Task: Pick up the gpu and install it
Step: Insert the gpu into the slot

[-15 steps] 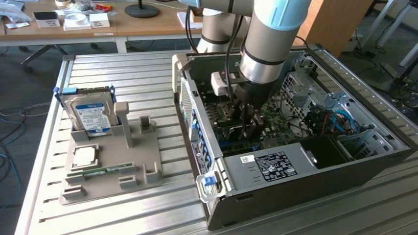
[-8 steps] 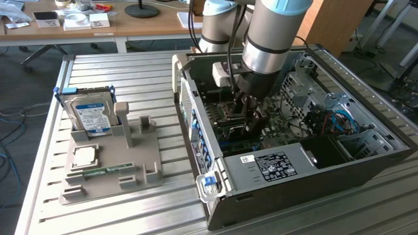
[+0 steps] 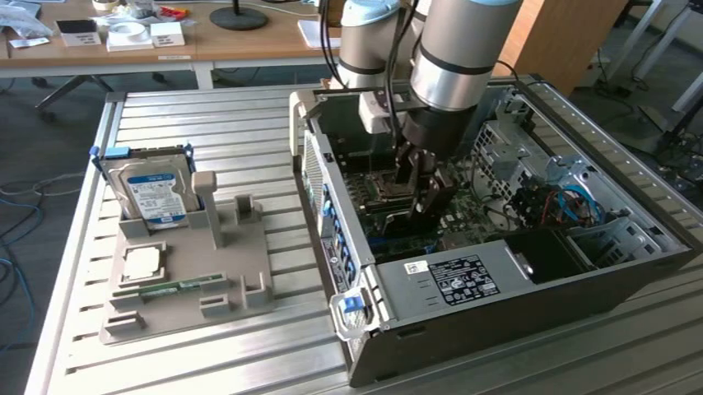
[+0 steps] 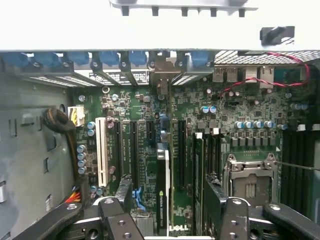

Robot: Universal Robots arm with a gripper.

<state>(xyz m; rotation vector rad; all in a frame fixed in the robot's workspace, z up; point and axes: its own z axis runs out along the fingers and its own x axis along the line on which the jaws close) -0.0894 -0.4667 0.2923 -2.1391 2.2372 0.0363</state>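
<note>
Your gripper (image 4: 170,220) stands inside the open computer case (image 3: 615,271) in the right half of the exterior view, directly above the motherboard (image 4: 235,110). In the wrist view the jaws are spread to their widest, one finger at the lower left of centre and the other at the lower right, and neither pad presses on anything that you can see. The gpu (image 4: 163,190) stands on edge between them, a thin dark card seen from above, apparently seated in a slot on the board. Its long axis runs up the frame, from the gap between the jaws toward the row of blue slot latches (image 4: 107,59) at the rear panel, where its pale bracket (image 4: 161,70) sits. The card therefore lies straight ahead of the jaws and centred in their gap, apart from both fingers. On the grey fixture (image 3: 236,263) at the left of the exterior view you have the hard drive (image 3: 154,193) and memory stick (image 3: 176,288) in their places.
</note>
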